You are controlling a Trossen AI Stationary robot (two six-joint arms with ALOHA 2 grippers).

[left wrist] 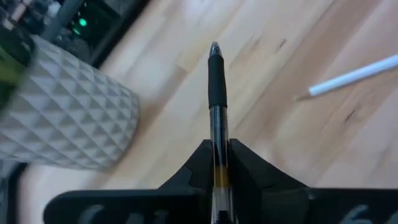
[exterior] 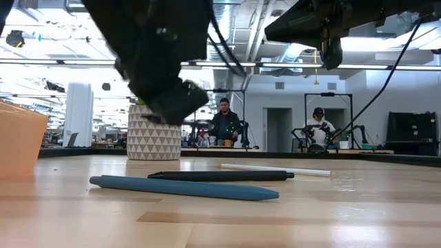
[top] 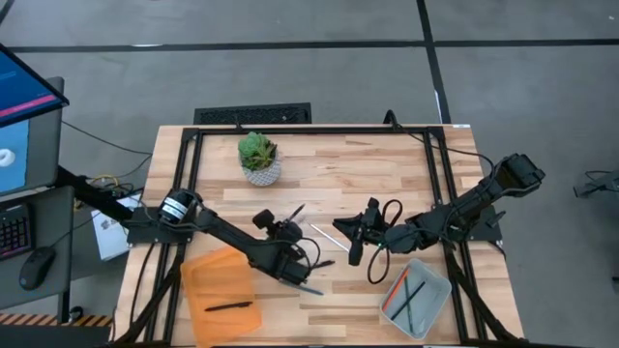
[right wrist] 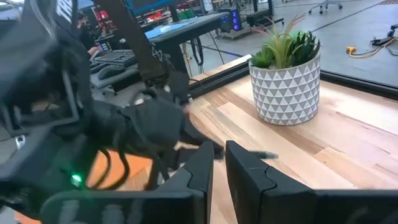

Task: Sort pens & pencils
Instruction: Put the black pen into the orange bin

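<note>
Near the middle of the bench [top: 329, 174], my left gripper [left wrist: 217, 155] is pinching a black pen [left wrist: 216, 93] lengthwise, its tip poking out ahead of the fingers toward the back right. I judge the step to be carrying this pen to the orange tray [top: 208, 275], where one black pen [top: 228, 306] already lies. To do it well I'd keep the pinch firm, lift enough to pass over the tray wall, and lower before letting go so the pen doesn't roll. My right gripper [right wrist: 217, 163] hovers just beside the left arm, fingers nearly pressed together and holding nothing. A blue pen [exterior: 185, 187], another black pen [exterior: 220, 176] and a white pencil [exterior: 274, 169] lie loose below. The grey bin [top: 418, 295] holds pencils. The crowded arms are the main obstacle.
</note>
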